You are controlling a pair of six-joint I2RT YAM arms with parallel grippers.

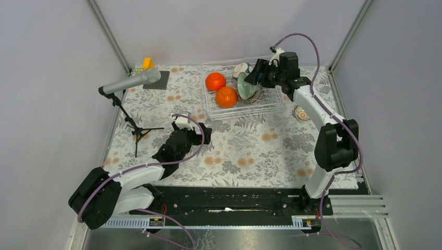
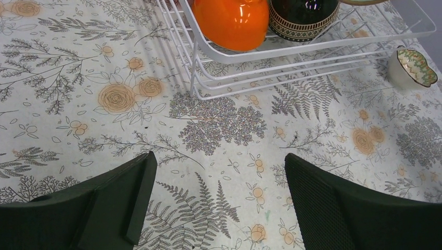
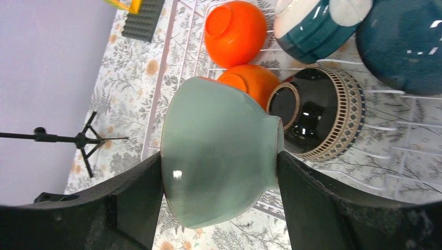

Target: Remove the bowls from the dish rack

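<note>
Arm bases (image 1: 315,200) line the 6 o'clock edge in the overhead view. The left hand (image 1: 202,134) hangs with fingers apart over the floral tabletop (image 1: 250,151), and the right hand (image 1: 251,77) is clamped on a mint bowl (image 1: 246,87) over the dish rack (image 1: 245,110) at 12 o'clock.

From the left wrist, a rack corner at 12 o'clock holds an orange bowl (image 2: 232,23) and a dark brown bowl (image 2: 302,21).

From the right wrist, the mint bowl sits sideways between the fingers, with teal bowls (image 3: 307,31) at 1 o'clock.
</note>
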